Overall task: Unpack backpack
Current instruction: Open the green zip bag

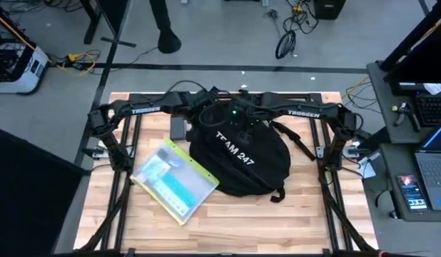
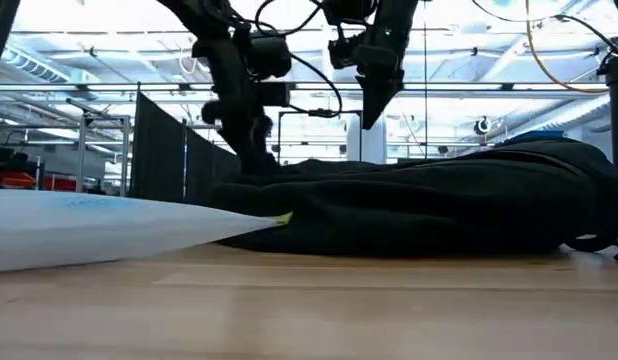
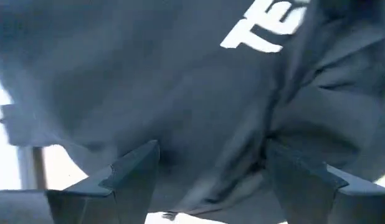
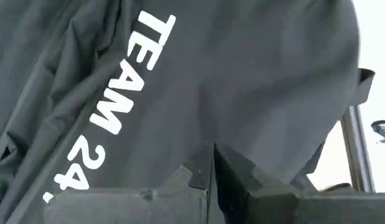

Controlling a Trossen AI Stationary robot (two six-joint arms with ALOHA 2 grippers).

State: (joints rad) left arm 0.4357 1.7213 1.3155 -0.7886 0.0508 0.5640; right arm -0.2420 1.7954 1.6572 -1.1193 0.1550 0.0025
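Both dark arms are seen in the high view stretched inward from the counter's upper left and upper right corners, meeting over the upper edge of the backpack at the centre of the frame. In the low view the two arms are shown coming down from the top edge, one reaching to the fabric, the other held above it.

The left gripper is held with its two fingers spread apart, the black fabric filling the space ahead of them; whether the fingers actually touch the cloth cannot be told. The right gripper is seen with its fingertips pressed together, nothing visibly caught between them, just above the cloth near the white "TEAM 247" lettering.

The backpack is laid flat in the middle of the counter, lettering facing up, its straps trailing toward the right and lower right. A clear plastic pouch with a yellow-green edge is laid just beside it at centre left, its corner apparently tucked against or slightly under the bag.

The grippers themselves are hard to separate from the dark bag in the high view, and the backpack's opening is not made out in any view.
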